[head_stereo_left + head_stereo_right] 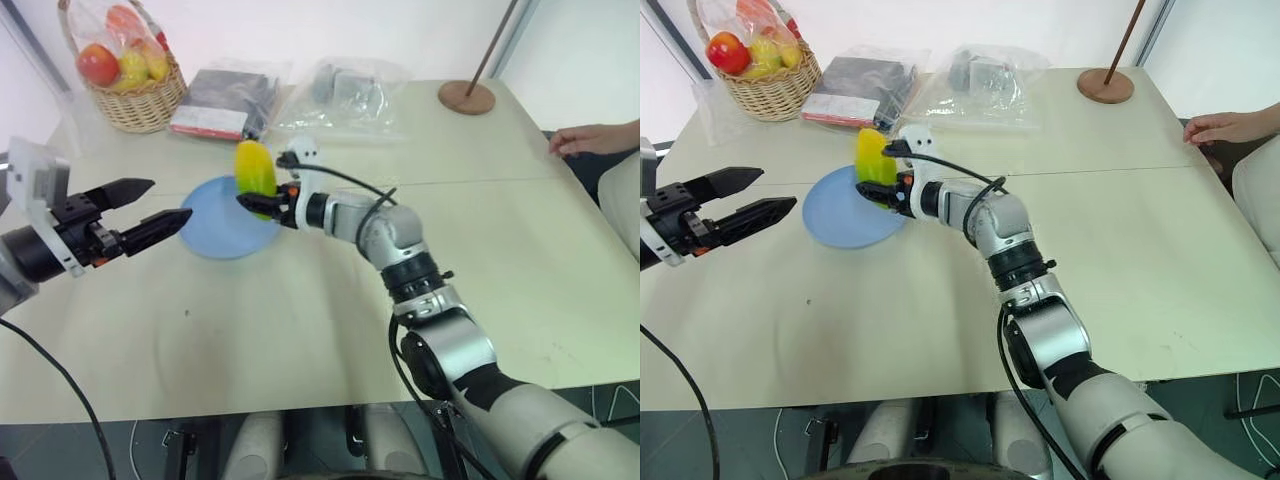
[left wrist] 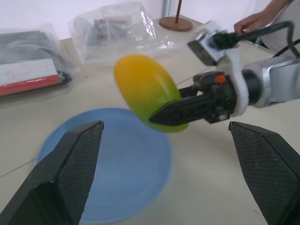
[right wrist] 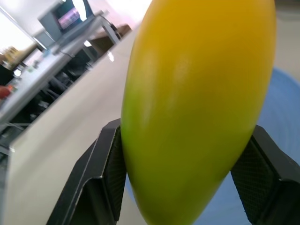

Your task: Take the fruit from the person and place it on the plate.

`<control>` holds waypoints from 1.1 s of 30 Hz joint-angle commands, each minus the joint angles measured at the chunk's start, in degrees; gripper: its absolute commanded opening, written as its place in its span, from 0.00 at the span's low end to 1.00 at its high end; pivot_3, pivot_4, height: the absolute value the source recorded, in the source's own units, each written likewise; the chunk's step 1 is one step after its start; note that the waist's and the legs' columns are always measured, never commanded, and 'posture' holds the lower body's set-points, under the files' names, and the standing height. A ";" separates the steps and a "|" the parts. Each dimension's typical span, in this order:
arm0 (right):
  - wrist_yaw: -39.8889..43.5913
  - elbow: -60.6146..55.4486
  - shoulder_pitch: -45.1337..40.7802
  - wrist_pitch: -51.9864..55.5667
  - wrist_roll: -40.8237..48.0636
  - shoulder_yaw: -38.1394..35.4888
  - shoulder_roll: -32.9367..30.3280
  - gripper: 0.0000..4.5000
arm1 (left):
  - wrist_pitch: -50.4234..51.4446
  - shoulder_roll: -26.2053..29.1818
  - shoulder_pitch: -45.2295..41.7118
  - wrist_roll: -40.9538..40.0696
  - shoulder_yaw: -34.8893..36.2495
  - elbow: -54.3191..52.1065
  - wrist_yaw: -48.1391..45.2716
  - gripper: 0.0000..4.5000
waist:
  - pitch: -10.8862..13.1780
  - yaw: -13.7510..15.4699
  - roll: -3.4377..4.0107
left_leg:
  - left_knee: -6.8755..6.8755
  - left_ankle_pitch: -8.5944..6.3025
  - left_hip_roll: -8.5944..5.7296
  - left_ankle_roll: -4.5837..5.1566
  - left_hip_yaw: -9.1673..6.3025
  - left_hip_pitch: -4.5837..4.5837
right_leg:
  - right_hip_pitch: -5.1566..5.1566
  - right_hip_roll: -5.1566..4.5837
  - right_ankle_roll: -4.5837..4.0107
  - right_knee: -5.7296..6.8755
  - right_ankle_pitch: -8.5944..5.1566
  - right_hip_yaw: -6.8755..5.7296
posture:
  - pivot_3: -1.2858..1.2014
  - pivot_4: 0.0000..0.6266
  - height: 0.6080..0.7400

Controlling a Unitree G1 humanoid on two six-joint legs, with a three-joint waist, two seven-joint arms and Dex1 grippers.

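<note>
The right gripper had its two black fingers closed on the lower, green end of the smooth oval yellow-green fruit, which stood nearly upright between them, its yellow end up. The fruit was held in the air over the right edge of the round shallow light blue plate, and I could not tell if it was touching the plate. The left gripper was empty, its jaws wide apart, near the left edge of the plate and pointing toward it. The person's hand rested on the far right corner of the pale table, well apart from the fruit. So, in my judgement, the taking was already finished and the placing was in hand. The next move would call for lowering the fruit more toward the plate's middle, then opening the fingers gently, because such an oval fruit may roll off.
</note>
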 commanded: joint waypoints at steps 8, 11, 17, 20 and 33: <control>2.15 14.96 -6.23 -14.59 -7.59 -1.04 5.39 0.54 | 0.32 1.29 1.06 -1.70 3.53 -2.70 0.90 1.00 | 0.00 -1.20 0.00 | -0.04 0.03 0.00 -0.07 -0.05 0.00 | -0.01 0.00 -0.02 0.00 0.01 0.00 | 0.52 0.24 1.00; 2.82 16.77 -7.44 -15.87 -8.08 -1.89 6.10 0.54 | 0.34 1.15 1.05 -1.83 3.47 -2.90 1.12 1.00 | 0.00 -1.27 0.00 | -0.08 0.04 0.00 -0.09 -0.07 0.00 | -0.04 0.00 -0.04 0.00 0.02 0.00 | 0.52 0.24 1.00; 3.94 17.85 -8.00 -16.83 -9.33 -2.74 6.60 0.98 | 0.13 0.91 0.98 -1.91 3.08 -3.04 1.45 1.00 | 0.00 -1.28 0.00 | -0.11 0.05 0.00 -0.12 -0.07 0.00 | -0.05 -0.02 -0.05 0.00 0.03 0.00 | 0.52 0.24 1.00; 4.40 17.63 -7.85 -16.63 -9.84 -2.82 6.55 0.98 | -0.07 0.89 0.66 -1.82 2.62 -2.88 1.51 1.00 | 0.00 -1.27 0.01 | -0.11 0.05 0.00 -0.12 -0.08 0.00 | -0.05 -0.02 -0.06 0.00 0.03 0.01 | 0.52 0.24 1.00; 10.16 -21.89 2.76 4.63 -3.92 -4.52 -10.94 0.98 | -0.27 2.58 6.88 1.76 1.64 -1.36 -4.08 1.00 | 0.01 -0.74 0.02 | -0.11 0.05 -0.07 -0.12 -0.12 -0.07 | -0.04 -0.13 -0.07 -0.07 0.03 0.01 | 0.52 0.24 1.00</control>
